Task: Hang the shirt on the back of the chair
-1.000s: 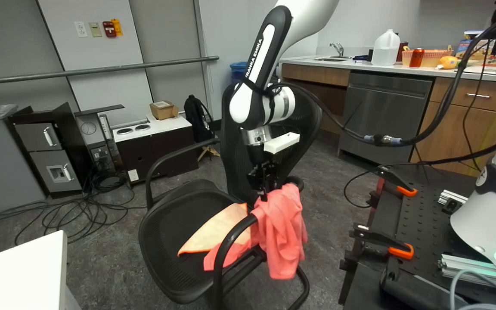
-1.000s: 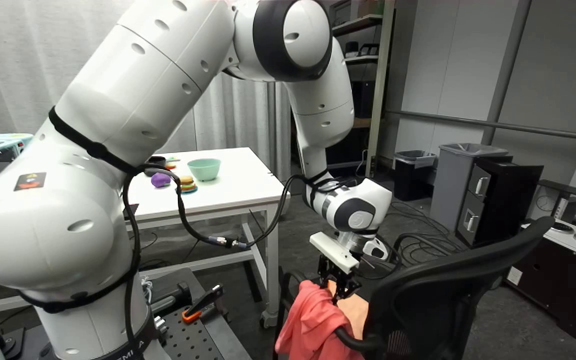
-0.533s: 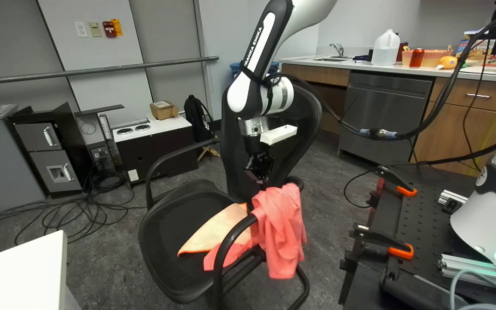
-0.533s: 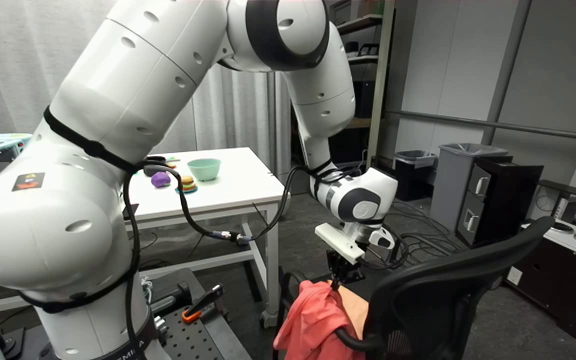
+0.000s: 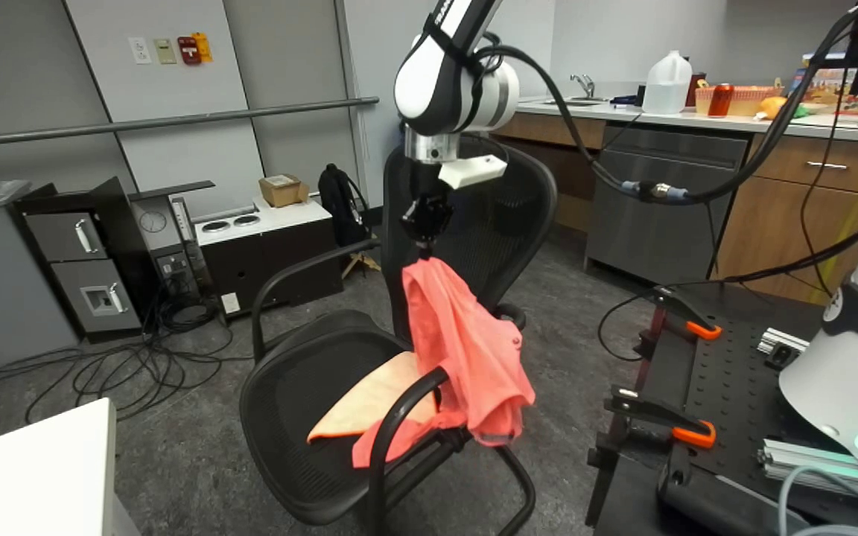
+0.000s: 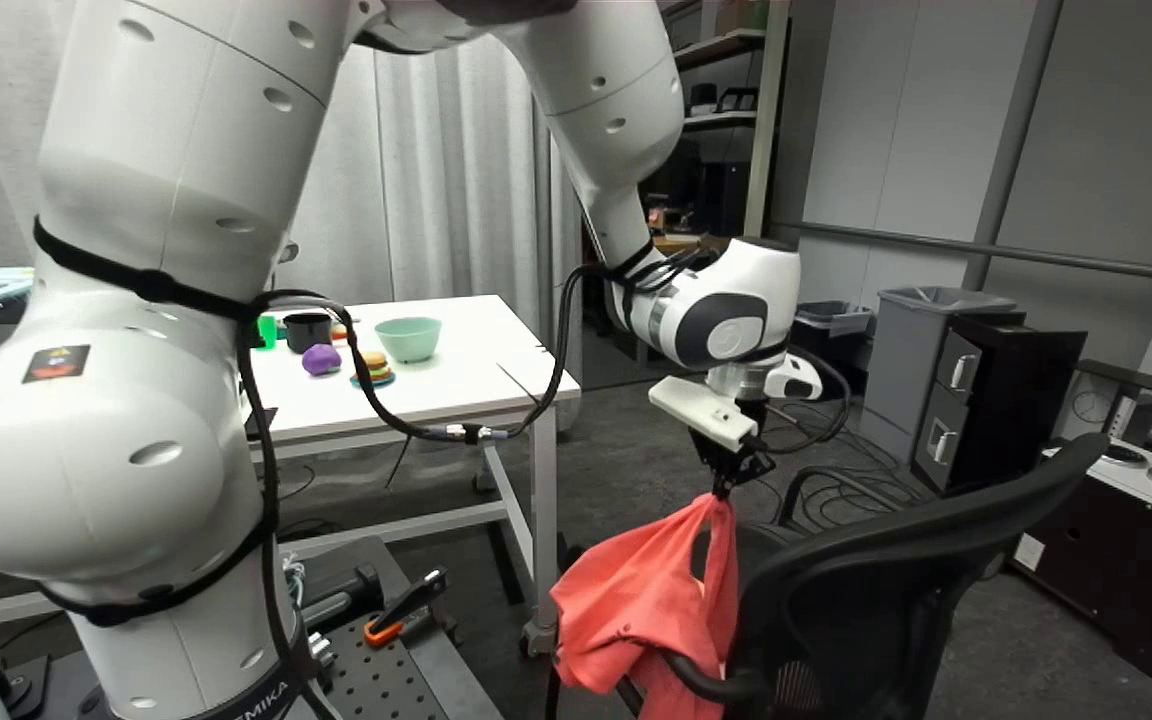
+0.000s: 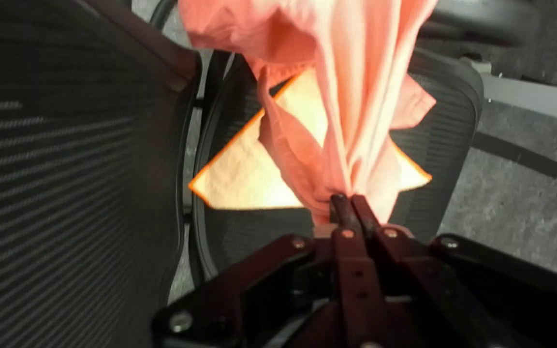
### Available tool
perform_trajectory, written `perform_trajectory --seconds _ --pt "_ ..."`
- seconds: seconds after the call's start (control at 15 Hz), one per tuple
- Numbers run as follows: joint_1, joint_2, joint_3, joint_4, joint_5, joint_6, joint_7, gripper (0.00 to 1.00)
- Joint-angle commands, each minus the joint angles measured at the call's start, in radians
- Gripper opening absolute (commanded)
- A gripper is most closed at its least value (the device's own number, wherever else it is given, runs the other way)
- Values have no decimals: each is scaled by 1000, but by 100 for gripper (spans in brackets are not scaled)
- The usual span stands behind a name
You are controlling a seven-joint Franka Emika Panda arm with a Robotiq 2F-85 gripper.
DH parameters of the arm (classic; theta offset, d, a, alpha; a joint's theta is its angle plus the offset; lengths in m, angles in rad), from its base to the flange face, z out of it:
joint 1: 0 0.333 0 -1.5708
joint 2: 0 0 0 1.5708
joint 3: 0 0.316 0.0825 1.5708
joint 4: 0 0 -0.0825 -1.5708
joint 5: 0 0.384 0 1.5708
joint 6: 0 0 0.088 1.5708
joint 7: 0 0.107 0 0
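Observation:
The salmon-red shirt (image 5: 462, 342) hangs from my gripper (image 5: 424, 254) by one pinched end. Its lower part drapes over the near armrest (image 5: 393, 420) of the black chair (image 5: 310, 387) and partly rests on the seat. In an exterior view the shirt (image 6: 636, 590) stretches from my gripper (image 6: 722, 490) down over the armrest. My gripper is above the seat, in front of the tall mesh backrest (image 6: 896, 560) and lower than its top. In the wrist view the gripper (image 7: 348, 197) is shut on gathered shirt fabric (image 7: 356, 106); the backrest (image 7: 65, 183) stands at left.
A flat orange-yellow piece (image 5: 369, 398) lies on the seat under the shirt. The far armrest (image 5: 302, 264) curves at the other side. The robot's black table (image 5: 727, 365) with clamps stands beside the chair. A white table (image 6: 496, 370) holds a green bowl (image 6: 408, 339).
My gripper has shut on the shirt near the armrest and risen. The pinched end has come up with it, stretching the fabric; the hanging lower part has risen a little.

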Motion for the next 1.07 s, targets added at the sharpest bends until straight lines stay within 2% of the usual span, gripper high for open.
perform_trajectory --seconds 0.0,0.33,0.6,0.87,1.0 --pt "9 -209 -10 -126 -9 118 0 1" --pt "16 -416 -41 -192 -22 214 32 1" --pt "-3 -542 -99 -200 -108 277 116 1" --pt "-111 -632 -98 -162 -266 286 287 1" --pt "-187 -672 -83 -137 -348 279 393 1"
